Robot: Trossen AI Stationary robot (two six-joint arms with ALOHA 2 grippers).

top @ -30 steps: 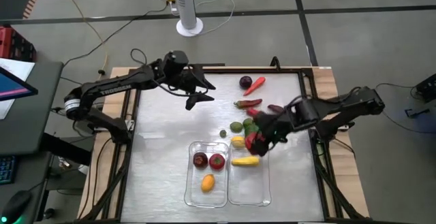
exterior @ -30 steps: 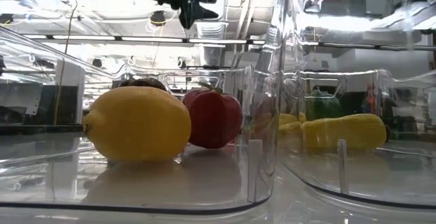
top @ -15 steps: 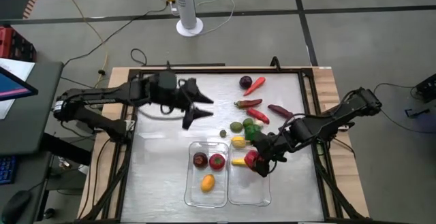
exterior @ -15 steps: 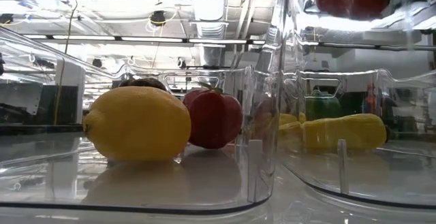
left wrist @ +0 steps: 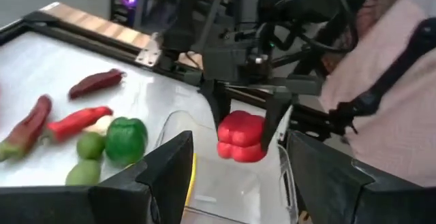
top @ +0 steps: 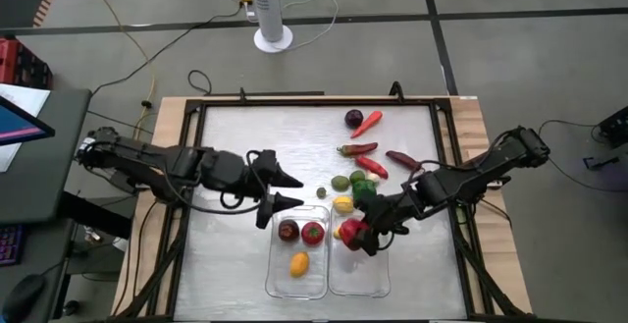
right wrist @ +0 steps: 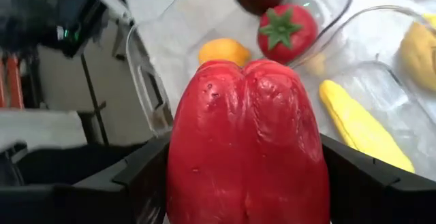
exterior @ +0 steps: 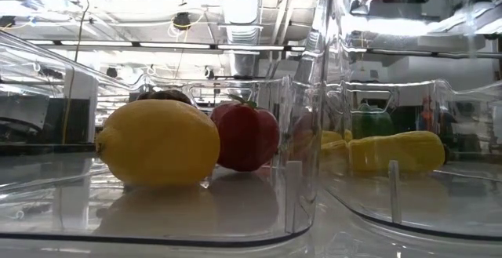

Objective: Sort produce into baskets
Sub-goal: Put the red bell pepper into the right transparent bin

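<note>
I hold one glossy red toy bell pepper (top: pixel 352 231) in my right hand (top: pixel 357 233), the two dark fingers spread wide and pressed against its sides. In my right wrist view the pepper (right wrist: pixel 248 142) fills the gap between the fingers, its lobed length running forward along them. It hangs over the far rim of the right one of two clear plastic rectangular tubs (top: pixel 359 262); these two tubs lie side by side, touching, at the counter's near edge, long sides running from near to far.

The right tub holds one long yellow corn cob (top: pixel 344 233), lying crosswise near its far end. The left tub (top: pixel 298 252) holds three pieces: one dark brownish-red round fruit (top: pixel 287 230) and one red tomato with a green star-shaped top (top: pixel 312 232) side by side at its far end, and one orange-yellow lemon-shaped fruit (top: pixel 299 262) nearer the middle.

Loose on the metal counter (top: pixel 231 156) beyond the tubs lie a yellow piece (top: pixel 341 203), a green bell pepper (top: pixel 361 185), two lime-green round fruits (top: pixel 340 182), three chillies in red and dark red (top: pixel 357 149) and, toward the far edge, a dark purple round piece (top: pixel 353 119) beside an orange-red carrot-like piece (top: pixel 369 122).

My left hand (top: pixel 286 189) hovers just beyond the left tub's far-left corner, its fingers apart and holding nothing.
</note>
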